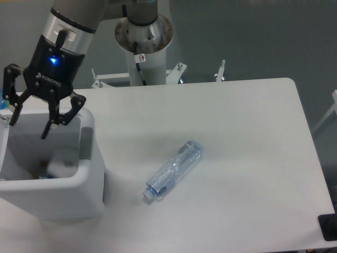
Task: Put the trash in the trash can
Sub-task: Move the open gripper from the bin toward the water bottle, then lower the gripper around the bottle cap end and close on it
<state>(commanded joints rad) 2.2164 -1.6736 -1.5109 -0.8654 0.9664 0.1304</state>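
1. The trash can point(52, 184) stands at the counter's point(237, 132) left edge, its thick rim walling off that side.
2. The tool point(32, 124) hangs fingers spread over the can's open mouth, filling the way in from above.
3. The bottle point(174, 169) lies alone mid-counter, well apart from the can, bare surface all round it.
4. The arm's pedestal point(143, 47) stands behind the back edge.

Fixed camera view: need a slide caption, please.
Open gripper above the trash can; bottle lies on the table.
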